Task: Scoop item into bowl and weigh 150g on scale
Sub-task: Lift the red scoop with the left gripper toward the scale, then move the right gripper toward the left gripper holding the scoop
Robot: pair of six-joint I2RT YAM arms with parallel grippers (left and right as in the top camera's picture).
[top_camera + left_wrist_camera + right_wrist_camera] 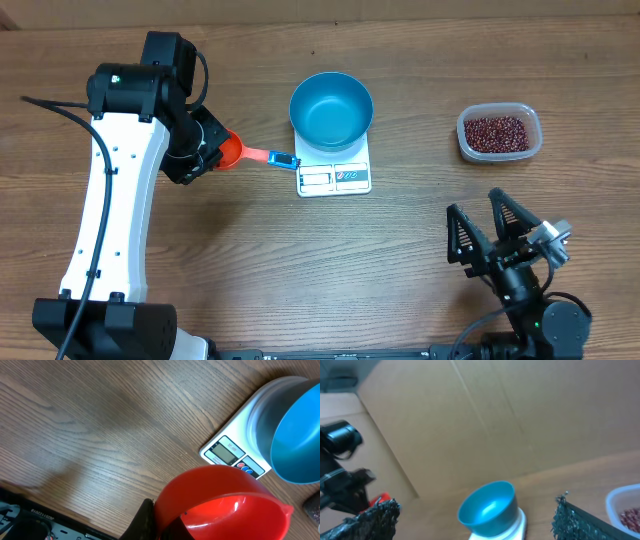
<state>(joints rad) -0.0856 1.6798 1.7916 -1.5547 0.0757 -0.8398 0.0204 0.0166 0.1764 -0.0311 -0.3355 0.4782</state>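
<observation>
Overhead first: my left gripper [208, 152] is clenched on the red scoop [232, 150], its handle pointing at the scale [335, 178]; the blue bowl [331, 108] sits on the scale, nothing in it; the beans [497, 132] lie heaped in the clear tub [531, 128], well apart to the right; my right gripper [474, 203] hangs released over the table [400, 260], grasping nothing. Left wrist now: the scoop's cup fills the lower frame beside my dark finger [145, 520]; scale display and bowl just beyond. Right wrist: fingers [372, 519] spread wide; bowl on scale between them, tub at the right edge.
</observation>
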